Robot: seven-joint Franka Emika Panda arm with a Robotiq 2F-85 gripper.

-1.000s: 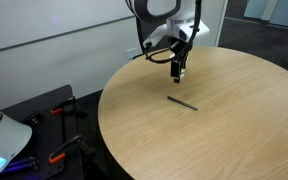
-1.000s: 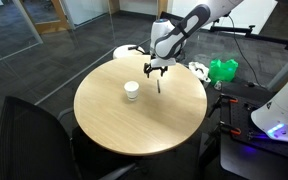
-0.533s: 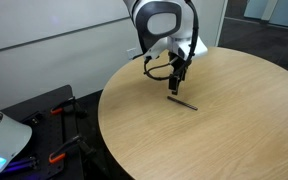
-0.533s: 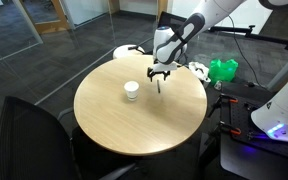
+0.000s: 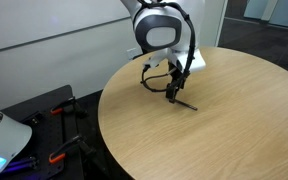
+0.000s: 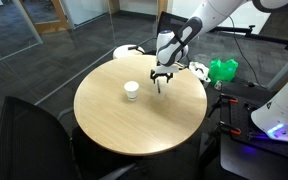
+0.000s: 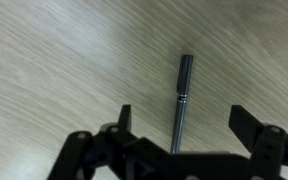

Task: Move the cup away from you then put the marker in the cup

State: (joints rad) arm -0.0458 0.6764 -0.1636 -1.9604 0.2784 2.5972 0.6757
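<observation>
The marker point(image 7: 180, 102) lies flat on the round wooden table point(image 5: 244, 120); in the wrist view it runs between my two fingers. It shows as a thin dark stick in an exterior view point(image 5: 184, 103). My gripper point(image 7: 184, 122) is open, straddling the marker just above it, and shows low over the table in both exterior views point(image 5: 171, 95) point(image 6: 162, 83). The white cup point(image 6: 131, 92) stands upright on the table, well apart from the gripper.
A dark chair point(image 6: 34, 140) stands at the table's near edge. A green object point(image 6: 222, 70) and white equipment point(image 6: 284, 110) sit beyond the table. A red-and-black cart point(image 5: 44, 125) stands beside the table.
My gripper has come down toward the table and now sits over the marker. The marker and the cup have not moved.
</observation>
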